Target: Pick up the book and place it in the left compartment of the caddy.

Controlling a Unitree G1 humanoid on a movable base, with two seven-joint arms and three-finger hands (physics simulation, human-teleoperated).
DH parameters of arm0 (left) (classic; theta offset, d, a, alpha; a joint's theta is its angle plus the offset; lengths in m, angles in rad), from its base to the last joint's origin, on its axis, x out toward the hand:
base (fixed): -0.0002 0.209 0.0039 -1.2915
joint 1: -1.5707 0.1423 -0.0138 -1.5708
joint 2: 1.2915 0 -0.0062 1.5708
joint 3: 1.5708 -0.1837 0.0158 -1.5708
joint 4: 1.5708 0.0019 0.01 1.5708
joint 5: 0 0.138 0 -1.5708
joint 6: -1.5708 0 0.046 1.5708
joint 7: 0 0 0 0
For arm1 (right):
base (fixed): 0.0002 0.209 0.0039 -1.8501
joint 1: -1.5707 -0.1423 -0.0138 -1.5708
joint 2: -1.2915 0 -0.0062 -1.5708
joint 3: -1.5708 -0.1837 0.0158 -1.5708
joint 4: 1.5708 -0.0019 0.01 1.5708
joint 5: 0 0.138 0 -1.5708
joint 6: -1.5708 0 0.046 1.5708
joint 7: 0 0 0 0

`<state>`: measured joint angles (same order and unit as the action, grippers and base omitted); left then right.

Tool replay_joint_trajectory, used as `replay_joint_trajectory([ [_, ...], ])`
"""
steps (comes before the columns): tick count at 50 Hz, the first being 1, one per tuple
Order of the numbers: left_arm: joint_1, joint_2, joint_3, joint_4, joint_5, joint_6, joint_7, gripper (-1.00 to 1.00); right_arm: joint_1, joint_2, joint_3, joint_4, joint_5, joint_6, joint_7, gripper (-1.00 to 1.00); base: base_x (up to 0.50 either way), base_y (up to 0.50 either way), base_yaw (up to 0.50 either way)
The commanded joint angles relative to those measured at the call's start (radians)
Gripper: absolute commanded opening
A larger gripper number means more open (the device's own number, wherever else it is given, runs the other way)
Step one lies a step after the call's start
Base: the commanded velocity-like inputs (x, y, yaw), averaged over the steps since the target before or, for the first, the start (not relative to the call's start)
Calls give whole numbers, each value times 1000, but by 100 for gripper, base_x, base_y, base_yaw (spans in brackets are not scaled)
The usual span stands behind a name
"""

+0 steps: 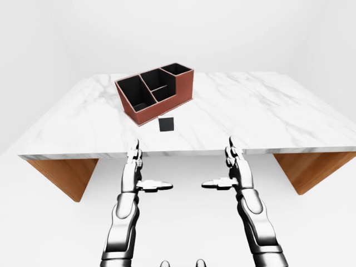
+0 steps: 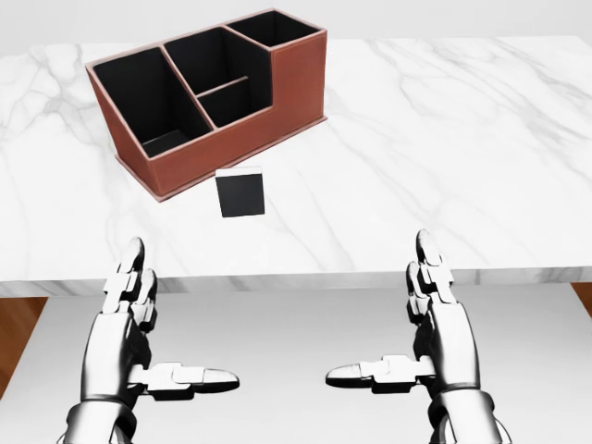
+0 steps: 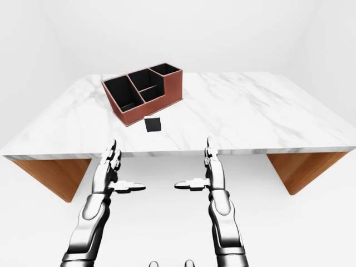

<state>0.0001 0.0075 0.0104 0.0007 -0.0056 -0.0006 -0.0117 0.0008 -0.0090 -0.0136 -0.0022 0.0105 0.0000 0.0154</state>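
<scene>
A small black book (image 2: 241,192) stands on the marble table (image 2: 444,148), just below the near wall of the red-brown caddy (image 2: 211,92). The caddy has black insides; its large left compartment (image 2: 148,102) shows nothing inside. Both hands hover below the table's near edge, short of the book. My left hand (image 2: 153,342) is open, fingers up and thumb pointing inward. In mirror pose, my right hand (image 2: 412,333) is open too. Neither touches anything.
The table rests on wooden supports (image 1: 64,175) at both ends. White floor and walls surround it. The caddy's other compartments (image 2: 231,79) lie to the right of the left one.
</scene>
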Motion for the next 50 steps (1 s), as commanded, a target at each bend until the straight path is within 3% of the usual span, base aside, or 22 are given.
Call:
replay_joint_trajectory([
  [1,0,8,15,3,0,-1,-17,100,4,-12,-24,-10,19,4,35,100,0,0,0],
  [8,-19,14,26,1,-4,19,-22,100,5,-12,-22,-22,13,12,40,100,0,0,0],
  [12,-44,22,37,14,-9,31,-27,100,-7,-9,-15,-47,13,45,44,100,0,0,0],
  [15,-101,41,65,21,-22,69,-27,100,-45,-10,-19,-76,11,87,33,100,0,0,0],
  [17,-141,55,78,32,-24,88,-24,100,-106,-21,-21,-56,-10,87,22,100,0,0,0],
  [20,-182,69,89,27,-27,88,-19,100,-183,-29,-30,-37,-16,87,9,100,0,0,0],
  [23,-310,106,114,84,-44,88,-17,100,-286,-41,-37,20,-19,87,6,100,0,0,0],
  [29,-423,144,124,134,-64,88,-15,100,-317,-44,-27,8,-27,87,9,100,0,0,0],
  [38,-378,133,116,-43,-79,88,-2,100,-297,-39,-35,-87,26,87,10,100,0,8,0],
  [50,-339,110,105,-92,-73,88,-3,100,-272,-41,-35,-98,32,87,21,100,7,50,0],
])
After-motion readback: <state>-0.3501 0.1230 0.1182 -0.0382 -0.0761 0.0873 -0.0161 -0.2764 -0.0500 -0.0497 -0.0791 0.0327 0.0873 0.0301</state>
